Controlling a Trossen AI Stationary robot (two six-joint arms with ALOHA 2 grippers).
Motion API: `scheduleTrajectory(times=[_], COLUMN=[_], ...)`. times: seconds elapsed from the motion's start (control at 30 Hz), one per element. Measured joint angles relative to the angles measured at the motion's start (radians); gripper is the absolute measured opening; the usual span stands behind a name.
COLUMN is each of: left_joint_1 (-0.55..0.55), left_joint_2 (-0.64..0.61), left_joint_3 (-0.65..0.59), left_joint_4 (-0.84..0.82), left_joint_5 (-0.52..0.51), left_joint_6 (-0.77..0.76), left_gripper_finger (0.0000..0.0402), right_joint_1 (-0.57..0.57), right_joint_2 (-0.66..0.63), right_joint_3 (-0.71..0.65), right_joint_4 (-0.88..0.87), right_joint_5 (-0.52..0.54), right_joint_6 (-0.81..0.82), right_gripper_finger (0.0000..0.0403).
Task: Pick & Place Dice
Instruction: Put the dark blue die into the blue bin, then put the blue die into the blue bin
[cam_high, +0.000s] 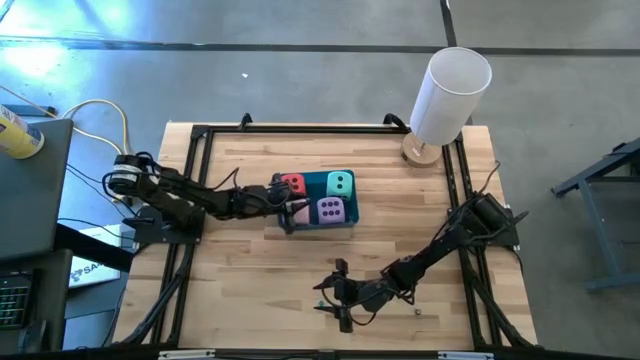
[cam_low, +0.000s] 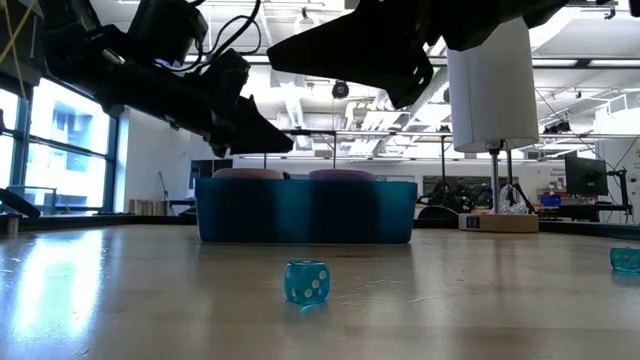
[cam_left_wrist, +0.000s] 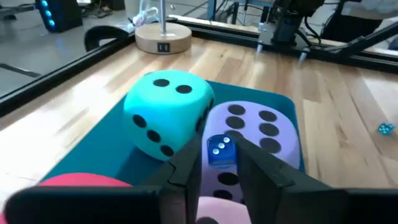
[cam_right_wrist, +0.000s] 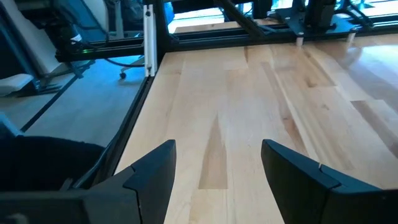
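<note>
A blue tray (cam_high: 350, 222) at the table's middle holds the four soft dice: red (cam_high: 292, 184), teal (cam_high: 340, 183), purple (cam_high: 331, 210) and pink (cam_high: 300, 212). They rest on the tray's floor, close together. My left gripper (cam_high: 288, 205) hangs over the tray's left part, above the pink die, and is shut on a tiny clear-blue cube (cam_left_wrist: 219, 151) with white dots. My right gripper (cam_high: 327, 297) is open and empty, well above bare table near the front edge; its wrist view (cam_right_wrist: 217, 168) shows only wood between the fingers. My left gripper pinches the tiny blue cube's two opposite sides (cam_left_wrist: 219, 155) between its two fingertips (cam_left_wrist: 186, 165). It comes from the table's left, slanting down. The cube is lifted clear, above the pink die.
A white cylinder (cam_high: 450, 95) on a round wooden base (cam_high: 420, 152) stands at the far right corner. Another tiny blue cube (cam_low: 306, 282) lies on the table in front of the tray, and one more lies farther right (cam_low: 626, 259). A black frame (cam_high: 195, 160) borders the table.
</note>
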Motion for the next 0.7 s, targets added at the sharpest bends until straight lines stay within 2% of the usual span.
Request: scheduleTrajectory(times=[0.17, 0.37, 0.53, 0.7], left_joint_1=[0.018, 0.019, -0.005, -0.079], left_joint_2=[0.000, 0.000, 0.000, -0.025], left_joint_3=[0.000, 0.000, 0.000, 0.000], left_joint_4=[0.000, 0.001, 0.037, 0.065], left_joint_5=[-0.003, -0.003, -0.003, -0.003], left_joint_6=[-0.048, -0.036, -0.017, 0.014], left_gripper_finger=[0.0134, 0.0171, 0.0178, 0.0178], right_joint_1=[-0.007, -0.013, -0.013, 0.019], right_joint_2=[0.000, 0.000, 0.000, -0.012], right_joint_3=[0.000, 0.000, 0.000, 0.000], right_joint_4=[0.000, -0.001, -0.005, -0.004], right_joint_5=[-0.023, -0.029, -0.029, -0.031], right_joint_6=[-0.004, -0.004, -0.005, -0.064], right_gripper_finger=[0.0229, 0.0229, 0.0229, 0.0229])
